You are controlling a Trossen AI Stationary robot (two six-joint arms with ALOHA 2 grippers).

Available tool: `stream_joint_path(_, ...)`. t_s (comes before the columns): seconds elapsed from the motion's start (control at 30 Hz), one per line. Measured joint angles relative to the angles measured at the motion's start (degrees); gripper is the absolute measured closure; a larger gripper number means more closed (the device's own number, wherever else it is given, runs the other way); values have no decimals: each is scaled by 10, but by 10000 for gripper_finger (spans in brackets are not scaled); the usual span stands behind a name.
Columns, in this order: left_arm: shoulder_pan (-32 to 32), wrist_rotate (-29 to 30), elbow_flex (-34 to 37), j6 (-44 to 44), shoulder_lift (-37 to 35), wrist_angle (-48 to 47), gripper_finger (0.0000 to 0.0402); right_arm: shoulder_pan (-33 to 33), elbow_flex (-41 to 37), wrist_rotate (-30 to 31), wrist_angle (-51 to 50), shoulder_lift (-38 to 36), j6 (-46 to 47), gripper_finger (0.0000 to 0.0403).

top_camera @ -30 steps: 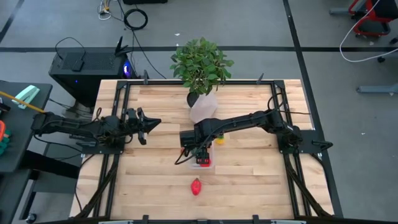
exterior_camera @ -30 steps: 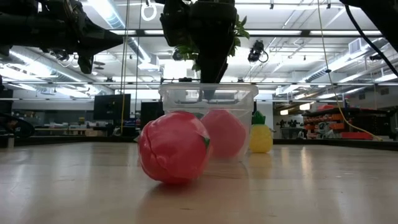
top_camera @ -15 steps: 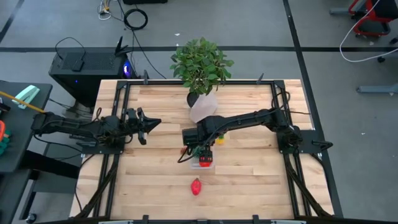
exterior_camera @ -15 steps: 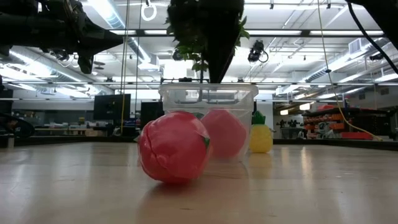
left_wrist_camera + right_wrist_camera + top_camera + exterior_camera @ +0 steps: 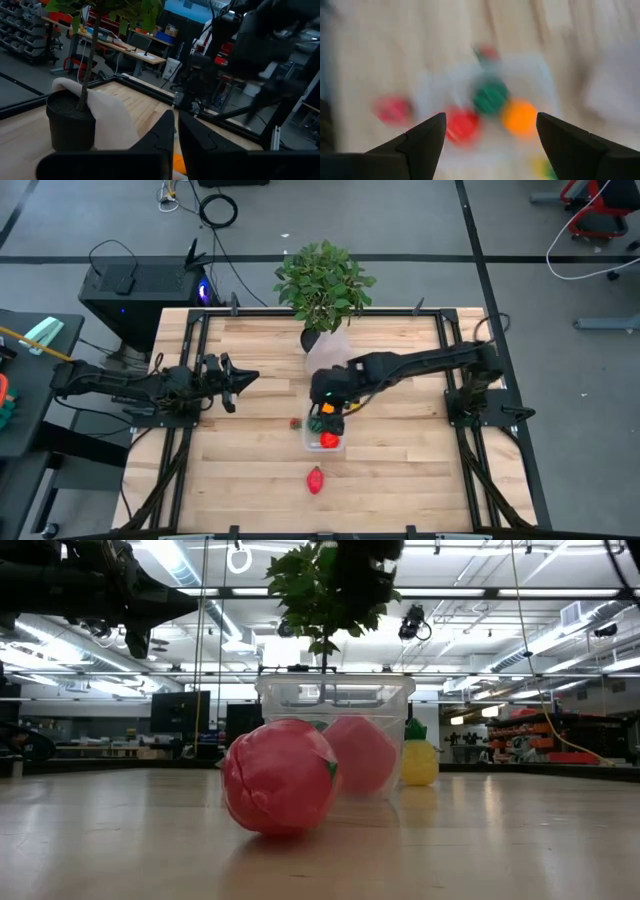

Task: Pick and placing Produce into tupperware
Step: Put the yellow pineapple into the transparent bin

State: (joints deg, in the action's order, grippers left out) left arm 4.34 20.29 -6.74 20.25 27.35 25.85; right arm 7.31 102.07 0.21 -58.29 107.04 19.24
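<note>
Hovering over the clear tub (image 5: 325, 435), right gripper (image 5: 330, 402) with fingers spread wide and empty, likely done dropping. Holding red, green and orange toys inside. Lying loose nearby: red fruit (image 5: 316, 479). Waiting aside, left gripper (image 5: 238, 381), fingers nearly together.

The right gripper (image 5: 328, 395) hangs just above the tub (image 5: 324, 433), which holds red, green and orange produce. A red fruit (image 5: 316, 479) lies nearer the table's front edge. The left gripper (image 5: 240, 378) waits well apart.

Overhead and table-level cameras (wrist cameras ride the arms) share the tupperware (image 5: 325, 434).
</note>
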Motion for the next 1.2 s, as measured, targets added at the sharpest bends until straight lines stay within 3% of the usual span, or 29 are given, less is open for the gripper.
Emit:
stream_joint_path(0.13, 0, 0, 0, 0, 0, 0, 378, -2, -137, -11, 257, -81, 97, 94)
stream_joint_path(0.23, 0, 0, 0, 0, 0, 0, 376, -4, -230, 16, 355, -142, 163, 98)
stream_joint_path(0.5, 0, 0, 0, 0, 0, 0, 366, -2, -433, 65, 382, -317, 270, 100)
stream_joint_path(0.87, 0, 0, 0, 0, 0, -13, 378, 3, -646, 124, 386, -555, 343, 100)
stream_joint_path(1.07, 0, 0, 0, 1, 0, -13, 374, -38, -720, 109, 386, -627, 295, 100)
stream_joint_path(1.2, 0, 0, 0, 1, 0, -13, 372, -105, -746, 33, 386, -637, 244, 100)
